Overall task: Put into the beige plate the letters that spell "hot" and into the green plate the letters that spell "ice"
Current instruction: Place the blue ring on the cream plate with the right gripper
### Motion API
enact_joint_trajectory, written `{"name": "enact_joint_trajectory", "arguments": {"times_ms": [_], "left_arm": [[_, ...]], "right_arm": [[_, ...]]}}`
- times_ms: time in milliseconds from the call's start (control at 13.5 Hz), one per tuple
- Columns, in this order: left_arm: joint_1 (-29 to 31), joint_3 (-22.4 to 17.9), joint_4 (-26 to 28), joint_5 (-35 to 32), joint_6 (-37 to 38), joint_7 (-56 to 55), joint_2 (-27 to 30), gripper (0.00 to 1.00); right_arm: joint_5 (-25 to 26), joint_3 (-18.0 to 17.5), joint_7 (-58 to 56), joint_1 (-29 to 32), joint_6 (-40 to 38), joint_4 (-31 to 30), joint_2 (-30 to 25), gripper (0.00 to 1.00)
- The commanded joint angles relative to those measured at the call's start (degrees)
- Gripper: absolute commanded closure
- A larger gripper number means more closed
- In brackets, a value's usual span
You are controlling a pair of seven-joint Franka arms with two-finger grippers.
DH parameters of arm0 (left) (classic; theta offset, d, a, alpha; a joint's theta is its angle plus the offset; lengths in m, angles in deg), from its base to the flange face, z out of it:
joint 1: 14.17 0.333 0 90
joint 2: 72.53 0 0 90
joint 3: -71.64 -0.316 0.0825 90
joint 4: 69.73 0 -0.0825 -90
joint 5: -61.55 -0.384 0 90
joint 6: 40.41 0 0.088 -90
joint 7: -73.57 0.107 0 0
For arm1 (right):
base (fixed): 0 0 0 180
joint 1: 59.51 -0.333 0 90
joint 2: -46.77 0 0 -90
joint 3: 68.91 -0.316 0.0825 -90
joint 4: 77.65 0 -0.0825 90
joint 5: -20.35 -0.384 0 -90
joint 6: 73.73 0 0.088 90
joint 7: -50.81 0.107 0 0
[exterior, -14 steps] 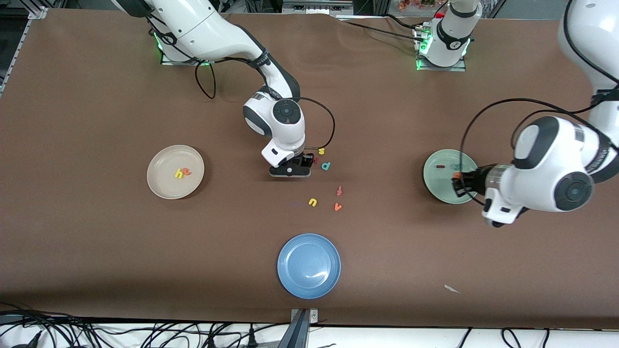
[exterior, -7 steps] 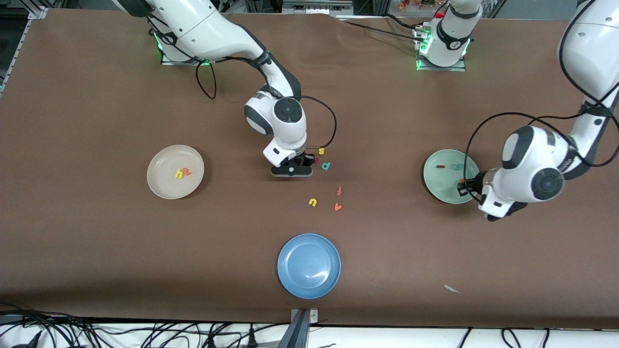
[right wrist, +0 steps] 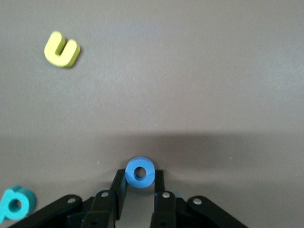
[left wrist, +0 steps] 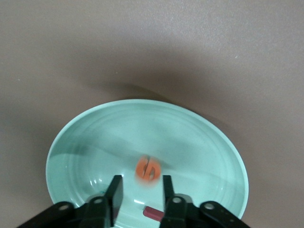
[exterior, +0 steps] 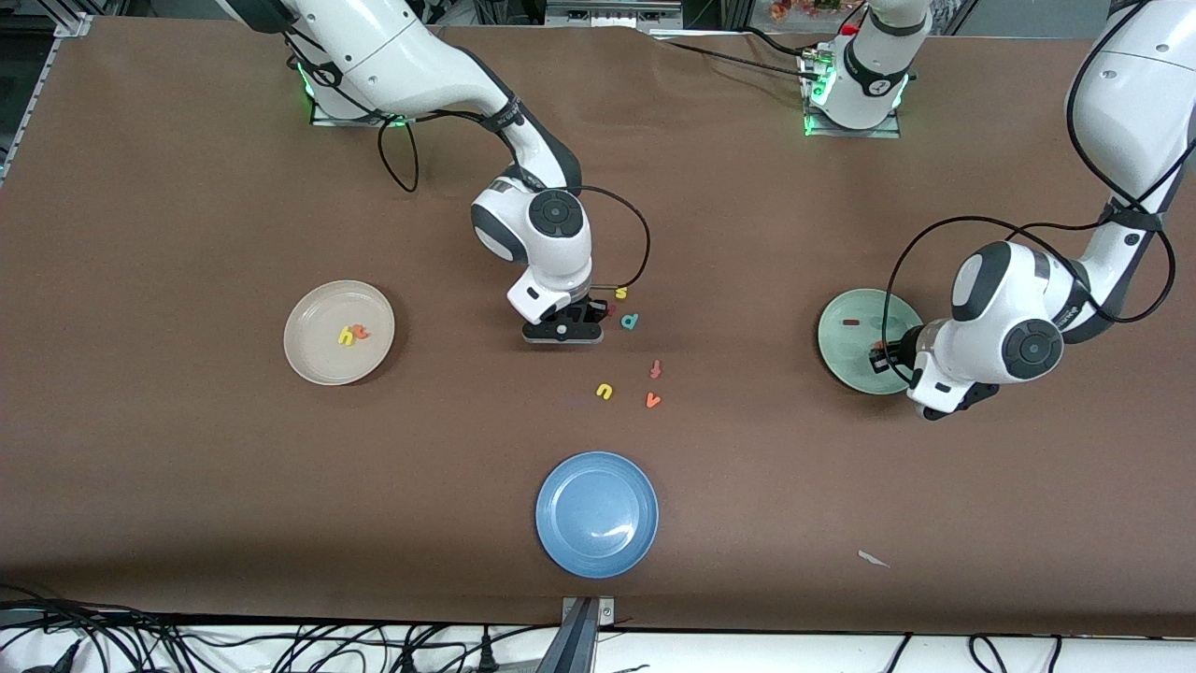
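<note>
1. While nothing lies in it, the blue plate [exterior: 597, 514] sits nearest the front camera, about midway along the table [exterior: 187, 467].
2. Farther up, a yellow u [exterior: 605, 392], an orange v [exterior: 653, 400] and a red-orange f [exterior: 656, 369] lie loose on the table.
3. At about the same depth, the beige plate [exterior: 338, 332] toward the right arm's end holds the yellow h [exterior: 347, 336] and orange t [exterior: 361, 331], side by side.
4. Toward the left arm's end, the green plate [exterior: 846, 350] holds the dark red i [exterior: 851, 322]; the left gripper [left wrist: 141, 189] hangs over this plate, jaws apart and empty, with the orange e [left wrist: 147, 170] blurred just off its fingertips, no longer gripped.
5. Down at the table, the right gripper [right wrist: 138, 183] has its fingers closed on the blue o [right wrist: 140, 173].
6. Just beside that gripper lie a teal d [exterior: 631, 322] and, farther up, a yellow s [exterior: 621, 293].
</note>
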Motion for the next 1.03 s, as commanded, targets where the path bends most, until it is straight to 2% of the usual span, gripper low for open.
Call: {"name": "enact_joint_trajectory", "arguments": {"times_ms": [0, 148, 222, 443, 665, 961], "left_arm": [[1.1, 1.0, -0.6, -1.8, 0.6, -0.9, 2.4, 0.0], [1.1, 1.8, -3.4, -1.0, 5.4, -0.5, 6.3, 0.0], [1.1, 3.5, -6.5, -1.1, 8.6, -0.5, 7.1, 0.0], [1.0, 7.7, -17.7, -1.3, 19.7, -0.3, 7.2, 0.01], [0.4, 10.2, -26.5, -1.8, 28.8, 7.9, 7.2, 0.01], [0.4, 10.4, -30.4, -1.5, 30.4, 14.6, 9.8, 0.0]], "right_arm": [[1.0, -0.1, -1.7, 2.1, -2.2, -0.7, -3.3, 0.94], [0.7, -0.6, -5.1, 4.7, -6.4, -1.7, -6.2, 0.94], [0.6, -0.7, -7.2, 6.3, -7.7, -3.4, -8.4, 0.94], [0.4, -1.8, -18.6, 13.3, -7.9, -12.1, -16.3, 0.94], [0.2, -1.8, -32.4, 20.2, -8.4, -21.1, -25.0, 0.94], [0.2, -1.8, -46.3, 28.6, -9.7, -31.8, -34.9, 0.92]]}}
